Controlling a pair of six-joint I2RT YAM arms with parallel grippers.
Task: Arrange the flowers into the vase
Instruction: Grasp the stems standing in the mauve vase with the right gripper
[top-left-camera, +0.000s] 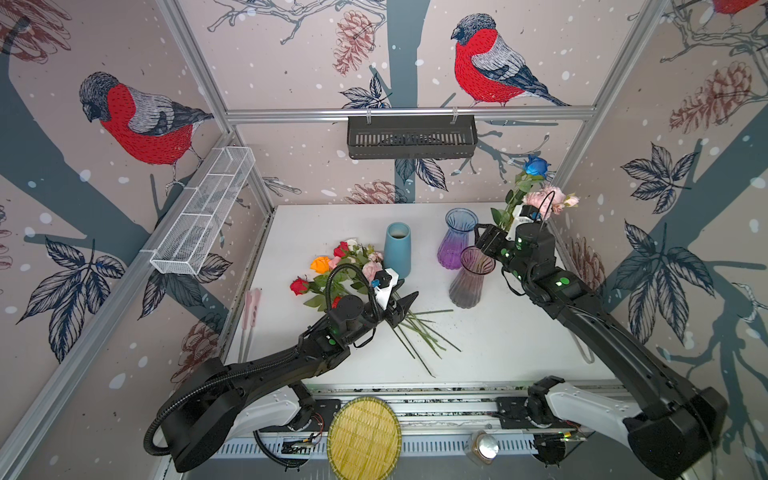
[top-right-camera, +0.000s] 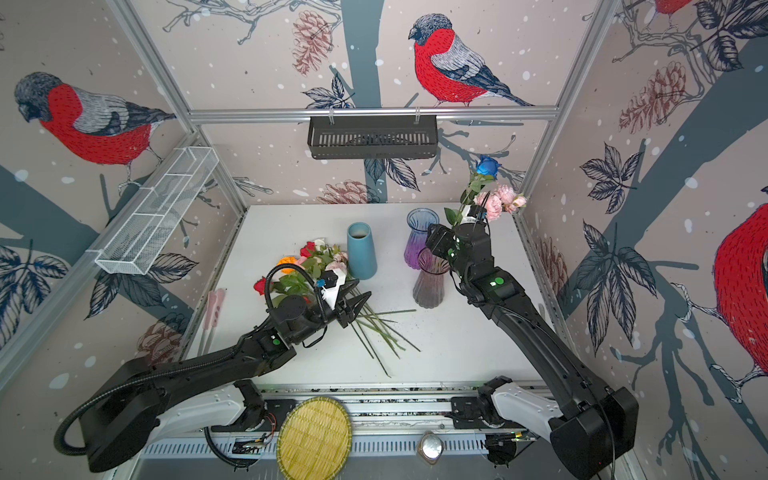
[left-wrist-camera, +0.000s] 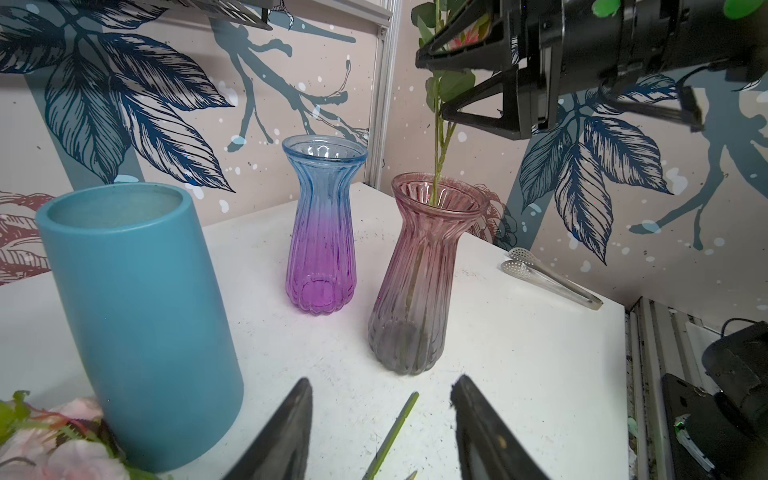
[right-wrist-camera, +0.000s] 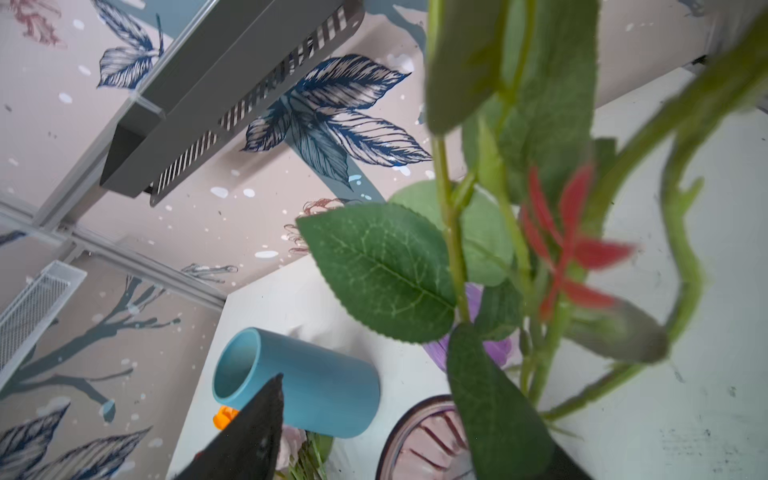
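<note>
Several flowers (top-left-camera: 349, 266) (top-right-camera: 316, 262) lie in a heap on the white table (top-left-camera: 511, 340), stems pointing towards the front. My left gripper (top-left-camera: 405, 299) (left-wrist-camera: 381, 380) hovers open over those stems; one green stem (left-wrist-camera: 395, 432) lies on the table between its fingers, untouched. A pink-grey glass vase (top-left-camera: 469, 286) (left-wrist-camera: 415, 291) holds upright stems topped by a blue rose (top-left-camera: 536, 165) and pink carnations (top-left-camera: 544, 199). My right gripper (top-left-camera: 484, 241) (left-wrist-camera: 432, 83) is open just above the vase's mouth, its jaws on either side of those stems. Leaves (right-wrist-camera: 382, 270) hide one right finger in the right wrist view.
A blue ceramic cylinder (top-left-camera: 397, 249) and a blue-purple glass vase (top-left-camera: 457, 241) stand behind the pink-grey one. Pink tongs (top-left-camera: 251, 307) lie at the left edge, metal tongs (left-wrist-camera: 548, 278) at the right. A bamboo tray (top-left-camera: 363, 440) and a jar (top-left-camera: 482, 446) sit in front of the table.
</note>
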